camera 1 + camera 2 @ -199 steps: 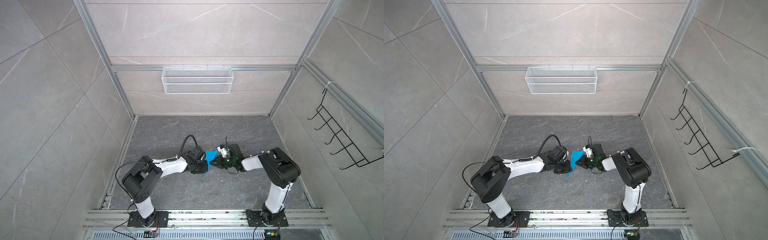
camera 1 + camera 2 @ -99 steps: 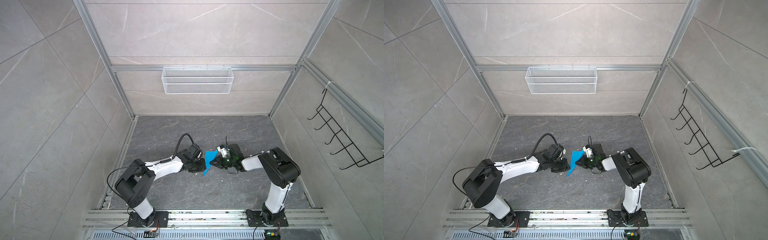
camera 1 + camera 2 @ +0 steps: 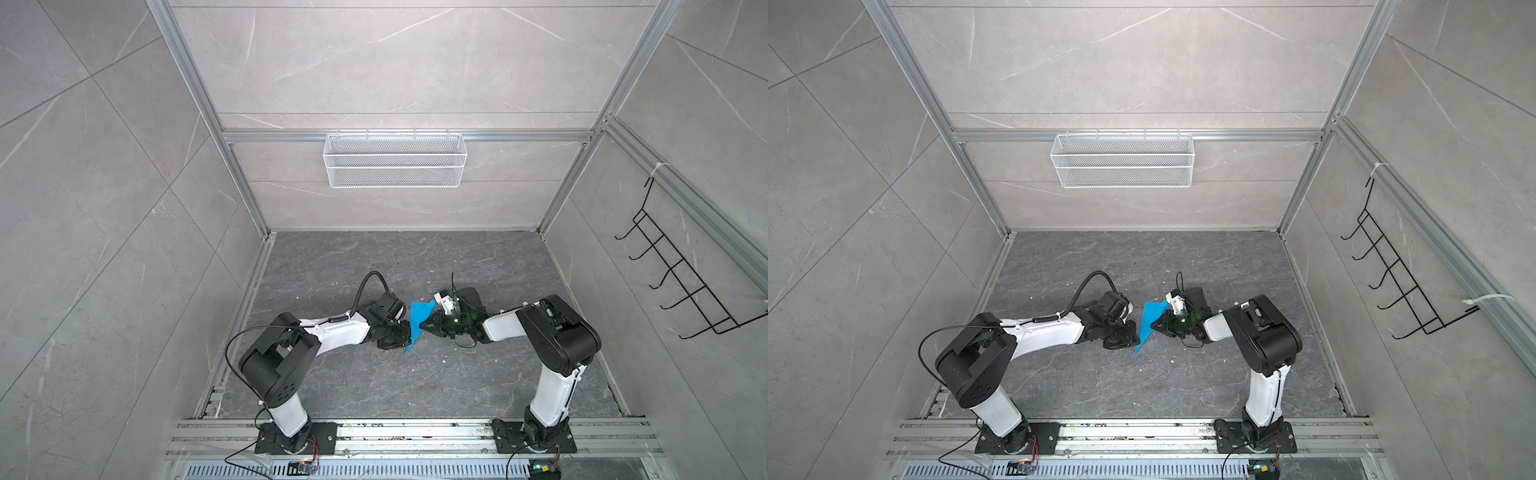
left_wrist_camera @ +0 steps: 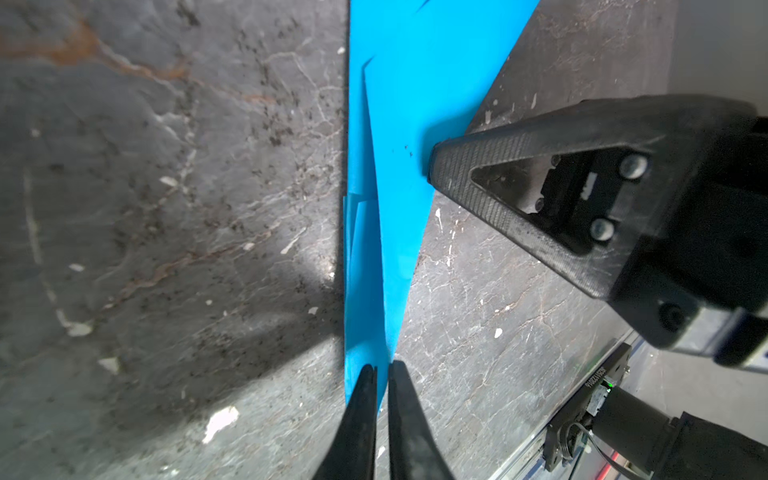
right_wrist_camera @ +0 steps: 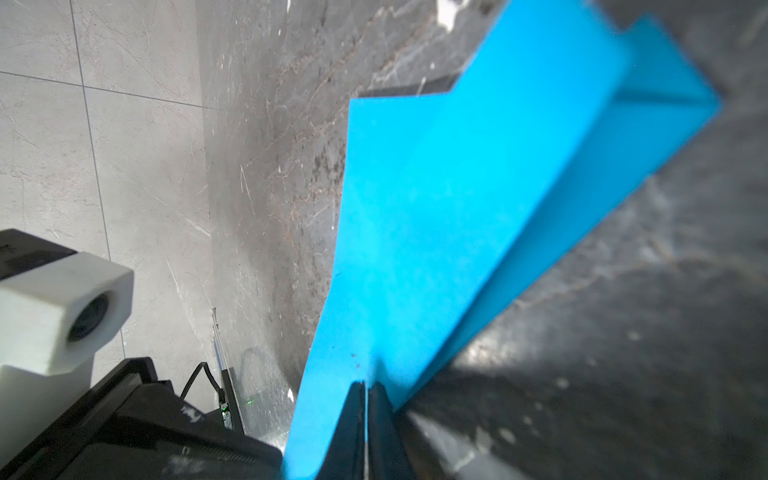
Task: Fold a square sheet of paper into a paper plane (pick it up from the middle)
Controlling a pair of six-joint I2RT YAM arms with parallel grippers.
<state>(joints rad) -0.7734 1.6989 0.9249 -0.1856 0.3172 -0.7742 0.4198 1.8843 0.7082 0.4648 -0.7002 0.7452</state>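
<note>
Between the two arms, close to the dark stone floor (image 3: 332, 266), the blue paper plane (image 3: 420, 318) is gripped from both sides, with its pointed end toward the bases of the arms. The left gripper (image 4: 382, 372) has its fingers nearly together and pinches the narrow end of the folded layers. The right gripper (image 5: 368, 386) presses its fingers tightly on a wing edge. The white wire basket (image 3: 395, 170) hangs on the back wall, well apart from the plane; through its mesh only wall tile shows.
</note>
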